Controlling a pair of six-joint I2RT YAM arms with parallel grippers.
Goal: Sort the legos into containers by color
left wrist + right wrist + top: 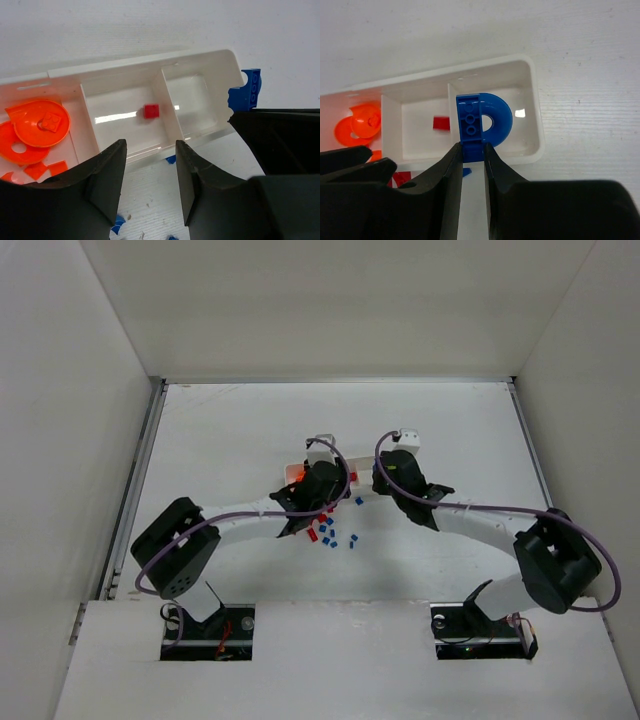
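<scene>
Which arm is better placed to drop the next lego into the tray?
Right. The right gripper grips the blue round piece close to the empty end compartment of the white tray; the left gripper is open, holding nothing.

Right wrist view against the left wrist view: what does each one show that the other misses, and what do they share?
Only the right wrist view shows the right gripper pinching the blue arch piece by its straight end, with the tray's end compartment behind it. Only the left wrist view shows the left gripper with its jaws apart and nothing between them. Both show the white tray, a red brick in its middle compartment, the orange discs in the other end compartment, and the blue arch piece.
</scene>
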